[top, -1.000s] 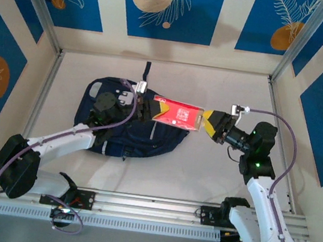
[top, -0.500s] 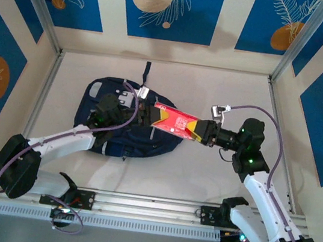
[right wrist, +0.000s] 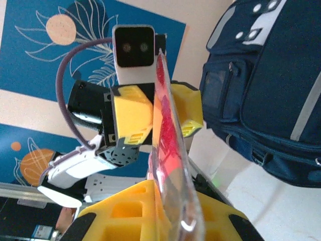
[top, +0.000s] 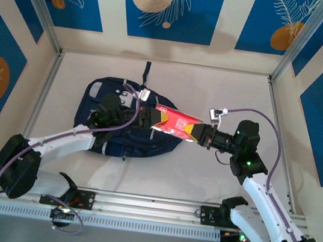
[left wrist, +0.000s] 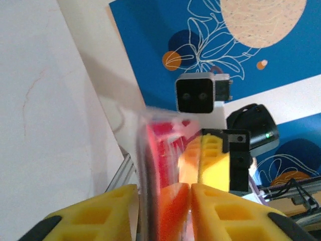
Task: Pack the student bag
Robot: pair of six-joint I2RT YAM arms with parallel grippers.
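From above, the student bag (top: 152, 144) lies flat on the table (top: 226, 94), left of the middle and nearer the far edge than the near edge. Its little loop points at the far edge, but the bag is slumped, so I think its long side runs from left to right. A flat red packet (top: 176, 123) hangs over the right part of the bag. The left gripper (top: 148, 116) is at one end and the right gripper (top: 195, 132) at the other. The packet is not inside yet, and I cannot see an open mouth on the bag, so I think most of the packing is left to do. In the left wrist view, the left gripper's yellow fingers (left wrist: 90, 213) sit a little apart on both sides of the packet. I cannot tell if they press on it. In the right wrist view, the right gripper (right wrist: 165, 201) is squeezed tight on the packet's edge. The bag is off to the right, front side up.
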